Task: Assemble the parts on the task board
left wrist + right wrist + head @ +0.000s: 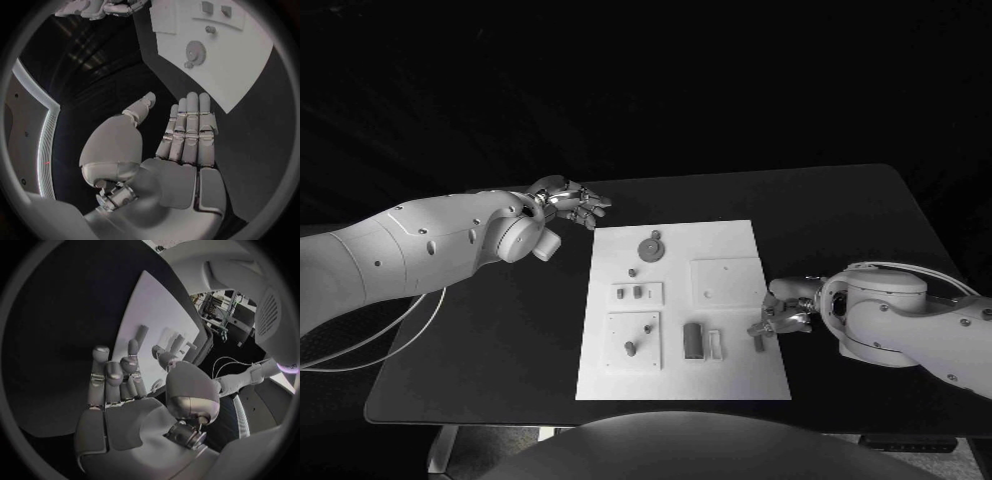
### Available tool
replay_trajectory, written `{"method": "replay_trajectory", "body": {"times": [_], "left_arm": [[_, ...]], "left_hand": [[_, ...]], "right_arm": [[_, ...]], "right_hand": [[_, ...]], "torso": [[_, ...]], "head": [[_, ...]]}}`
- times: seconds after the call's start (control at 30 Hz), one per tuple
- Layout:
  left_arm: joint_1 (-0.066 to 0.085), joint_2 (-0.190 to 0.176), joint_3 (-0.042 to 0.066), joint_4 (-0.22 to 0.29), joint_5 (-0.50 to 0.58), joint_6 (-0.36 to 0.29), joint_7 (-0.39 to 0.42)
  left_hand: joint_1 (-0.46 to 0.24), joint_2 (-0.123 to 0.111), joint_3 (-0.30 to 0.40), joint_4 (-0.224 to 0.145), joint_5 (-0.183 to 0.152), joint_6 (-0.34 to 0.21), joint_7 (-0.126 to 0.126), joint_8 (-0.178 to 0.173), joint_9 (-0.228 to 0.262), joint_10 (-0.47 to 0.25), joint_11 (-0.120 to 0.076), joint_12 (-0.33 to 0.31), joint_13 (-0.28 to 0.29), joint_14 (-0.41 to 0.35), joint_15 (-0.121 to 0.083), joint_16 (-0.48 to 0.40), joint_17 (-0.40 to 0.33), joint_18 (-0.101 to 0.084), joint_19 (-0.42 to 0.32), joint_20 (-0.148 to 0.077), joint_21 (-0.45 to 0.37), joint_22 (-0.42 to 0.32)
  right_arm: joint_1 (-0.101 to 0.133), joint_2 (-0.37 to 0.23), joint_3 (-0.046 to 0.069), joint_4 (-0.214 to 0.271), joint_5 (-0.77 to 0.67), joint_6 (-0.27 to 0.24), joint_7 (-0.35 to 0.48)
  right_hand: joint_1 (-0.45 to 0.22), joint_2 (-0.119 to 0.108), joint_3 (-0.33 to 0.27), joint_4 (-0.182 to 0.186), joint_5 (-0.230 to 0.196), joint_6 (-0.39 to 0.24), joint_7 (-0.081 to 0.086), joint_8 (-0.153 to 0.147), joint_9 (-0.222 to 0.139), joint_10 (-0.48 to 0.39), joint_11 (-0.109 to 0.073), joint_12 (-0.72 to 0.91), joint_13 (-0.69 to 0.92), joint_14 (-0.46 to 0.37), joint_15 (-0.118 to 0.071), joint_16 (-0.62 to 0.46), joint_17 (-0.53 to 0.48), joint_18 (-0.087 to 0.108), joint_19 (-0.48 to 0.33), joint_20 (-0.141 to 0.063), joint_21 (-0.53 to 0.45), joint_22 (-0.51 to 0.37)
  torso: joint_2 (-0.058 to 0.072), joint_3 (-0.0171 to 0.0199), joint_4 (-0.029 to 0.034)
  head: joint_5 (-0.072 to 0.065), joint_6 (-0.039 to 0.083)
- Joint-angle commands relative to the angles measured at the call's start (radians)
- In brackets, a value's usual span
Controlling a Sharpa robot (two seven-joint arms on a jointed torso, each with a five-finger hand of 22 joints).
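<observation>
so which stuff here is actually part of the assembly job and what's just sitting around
Part of the job:
- task board
- gear on the board
- dark block near the board's front
- small part at the right hand
- left hand, open, off the board

Just there:
- black table
- cable under the left arm

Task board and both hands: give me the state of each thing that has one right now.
Task board: flat on the table, parts on it.
Gear: lying flat at the board's far end.
Dark block: lying on the board's near half, untouched.
Left hand: off the board's far left corner, holding nothing, fingers straight.
Right hand: at the board's right edge; whether it grips a part, cannot tell.
</observation>
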Motion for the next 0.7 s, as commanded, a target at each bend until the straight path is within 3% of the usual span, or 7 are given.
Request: {"method": "replay_trajectory", "body": {"times": [0.03,0.43,0.7], "left_arm": [[0.001,0.000,0.001,0.003,-0.005,0.014,0.003],[0.001,-0.001,0.001,0.003,-0.006,0.015,0.003],[0.001,-0.001,0.001,0.005,-0.006,0.016,0.004]], "left_hand": [[-0.002,-0.005,-0.005,0.001,-0.002,-0.006,-0.003,0.006,-0.001,-0.005,-0.002,0.006,-0.002,0.002,0.004,-0.006,0.002,0.008,-0.001,0.002,-0.006,0.002],[-0.002,-0.005,-0.005,0.002,-0.001,-0.007,-0.003,0.006,-0.001,-0.005,-0.002,0.006,-0.002,0.002,0.004,-0.007,0.003,0.008,-0.001,0.002,-0.006,0.002],[-0.002,-0.005,-0.005,0.002,-0.001,-0.007,-0.003,0.006,-0.001,-0.005,-0.003,0.006,-0.002,0.002,0.004,-0.007,0.003,0.008,-0.001,0.002,-0.006,0.002]], "right_arm": [[-0.005,0.008,-0.001,-0.003,-0.020,0.005,-0.011],[-0.018,0.042,-0.005,-0.026,-0.109,0.036,-0.025],[-0.040,0.072,-0.007,-0.042,-0.215,0.038,-0.048]], "right_hand": [[-0.009,-0.002,0.000,0.006,0.006,0.008,0.002,-0.002,-0.002,0.009,0.001,0.005,0.002,0.007,-0.001,0.006,0.002,0.008,0.006,-0.004,0.004,0.019],[0.003,-0.002,-0.002,-0.015,0.006,0.024,-0.003,-0.001,-0.011,0.017,-0.004,0.009,0.006,0.014,-0.005,0.009,0.003,0.008,0.012,-0.010,0.011,0.019],[0.023,0.005,-0.008,-0.069,0.004,0.039,-0.008,0.001,-0.022,0.024,-0.008,0.008,0.010,0.017,-0.007,0.008,0.003,0.008,0.013,-0.011,0.014,0.018]], "torso": [[0.000,-0.0009,0.0003],[0.000,-0.0007,-0.0005],[0.000,0.0004,-0.0005]], "head": [[0.001,0.000],[0.004,0.000],[0.008,0.000]]}}
